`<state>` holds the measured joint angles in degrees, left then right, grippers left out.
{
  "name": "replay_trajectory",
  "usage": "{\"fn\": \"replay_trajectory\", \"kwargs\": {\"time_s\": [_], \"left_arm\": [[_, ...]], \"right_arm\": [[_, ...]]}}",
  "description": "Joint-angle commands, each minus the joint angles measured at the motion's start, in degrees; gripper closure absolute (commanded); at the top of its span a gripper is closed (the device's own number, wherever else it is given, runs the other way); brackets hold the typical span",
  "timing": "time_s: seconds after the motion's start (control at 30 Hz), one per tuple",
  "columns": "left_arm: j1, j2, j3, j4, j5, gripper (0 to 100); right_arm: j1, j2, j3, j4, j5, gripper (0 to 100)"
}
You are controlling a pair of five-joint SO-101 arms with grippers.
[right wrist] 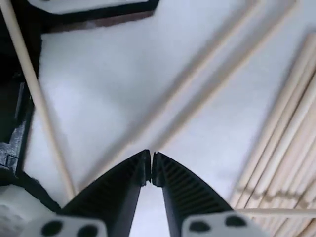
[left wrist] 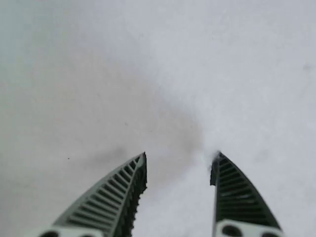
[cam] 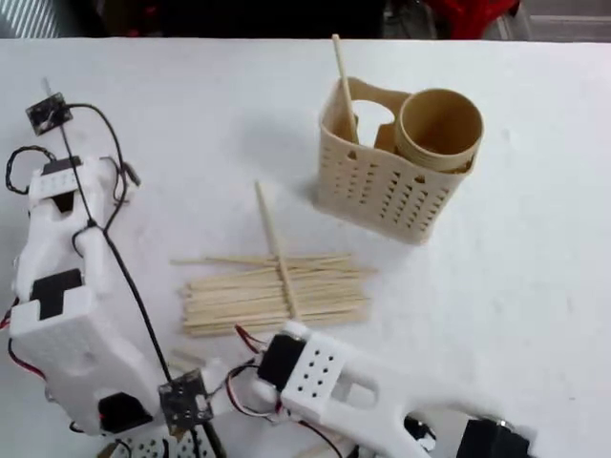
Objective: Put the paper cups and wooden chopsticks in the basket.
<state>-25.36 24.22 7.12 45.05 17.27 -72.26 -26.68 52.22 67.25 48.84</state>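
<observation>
Partly done: one cup and one stick are in, but the pile waits.
The pale plastic basket [cam: 382, 191], with perforated walls, holds a smooth round paper cup [cam: 439, 129] and one thin chopstick [cam: 342, 76] leaning upright. The pile of chopsticks [cam: 272, 291], straight light wood, lies on the white tabletop [cam: 535, 286] just beside the right tool [right wrist: 151, 166], whose ribbed tips meet on nothing. The basket stands well beyond the pile. The left tool [left wrist: 180, 156] is spread open above the tabletop.

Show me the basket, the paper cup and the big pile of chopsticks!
basket [cam: 382, 196], high view, on its front wall with the holes.
paper cup [cam: 441, 122], high view, inside its open mouth.
pile of chopsticks [cam: 229, 296], high view, on the pile's left half.
</observation>
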Motion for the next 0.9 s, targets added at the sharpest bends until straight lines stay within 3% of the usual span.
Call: {"fn": "replay_trajectory", "kwargs": {"time_s": [0.0,0.2,0.37,0.73,0.87], "left_arm": [[0.66,-0.48,-2.81,-1.23,0.53,78],[0.66,-0.48,-2.81,-1.23,0.53,78],[0.48,-0.48,-2.81,-1.23,0.53,78],[-0.84,-0.48,-2.73,-1.23,0.62,78],[-0.84,-0.48,-2.73,-1.23,0.62,78]], "right_arm": [[-7.87,-1.36,-0.79,0.31,-0.09,97.4],[-9.71,-1.27,-0.97,0.22,-0.70,97.4],[-9.01,-1.45,0.18,0.57,-10.46,97.4],[-9.98,-1.36,6.77,0.13,-5.80,97.4],[-5.67,-1.27,7.91,-0.48,-5.54,97.4]]}}
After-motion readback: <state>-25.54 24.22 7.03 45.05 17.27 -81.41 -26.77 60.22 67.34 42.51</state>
